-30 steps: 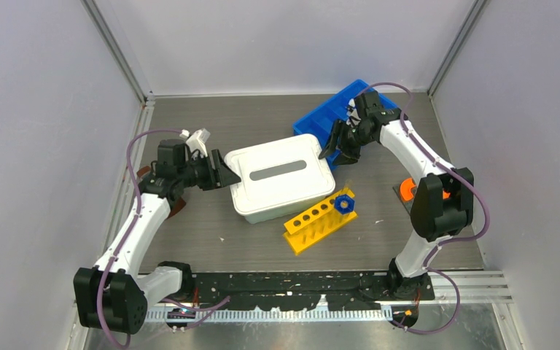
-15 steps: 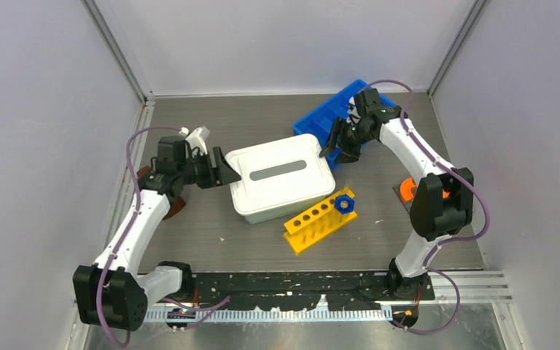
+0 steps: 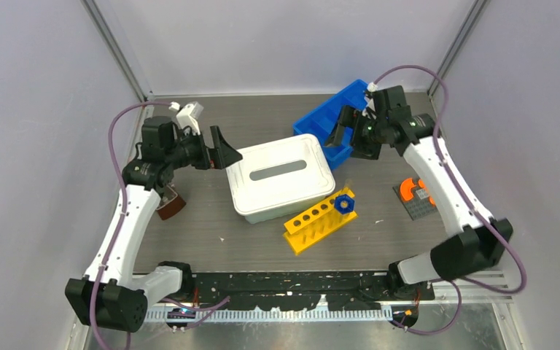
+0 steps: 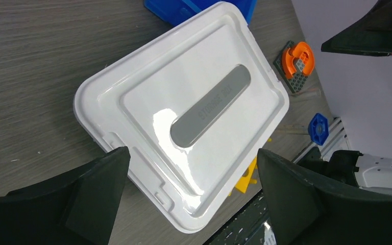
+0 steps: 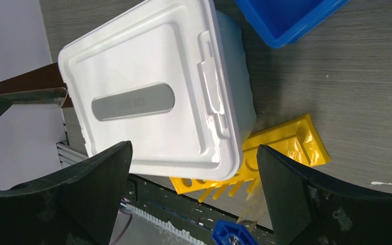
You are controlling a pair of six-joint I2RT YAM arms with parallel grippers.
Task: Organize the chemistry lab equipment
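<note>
The lab equipment you can pick out is the yellow rack and the clear tube (image 5: 249, 205) with its blue cap (image 3: 344, 203), and the tube is faint. From the top camera you see the cap sitting on the right end of the yellow rack (image 3: 313, 224), while the tube itself is only a thin pale streak beside it. The right wrist view cuts the cap off at its bottom edge.

The rack lies just in front of the pale tub (image 3: 281, 179), and in the right wrist view part of it is tucked behind the tub's corner. The tub's lid (image 4: 184, 102) is on, so whatever is inside is hidden from you. To the tub's left sits a brown object (image 3: 169, 206), which shows a silvery strip along it in the right wrist view. You cannot tell what it is. The blue tray (image 3: 319, 120) behind the tub is partly covered by the right arm, but some of its compartments can be seen.

Your left gripper (image 3: 224, 153) hangs at the tub's far left corner, jaws spread wide with nothing in them. Your right gripper (image 3: 350, 138) hangs at the far right corner, over the tray's near edge, just as wide and empty. In both wrist views the lid shows in the gap between the fingers, apart from them.
</note>
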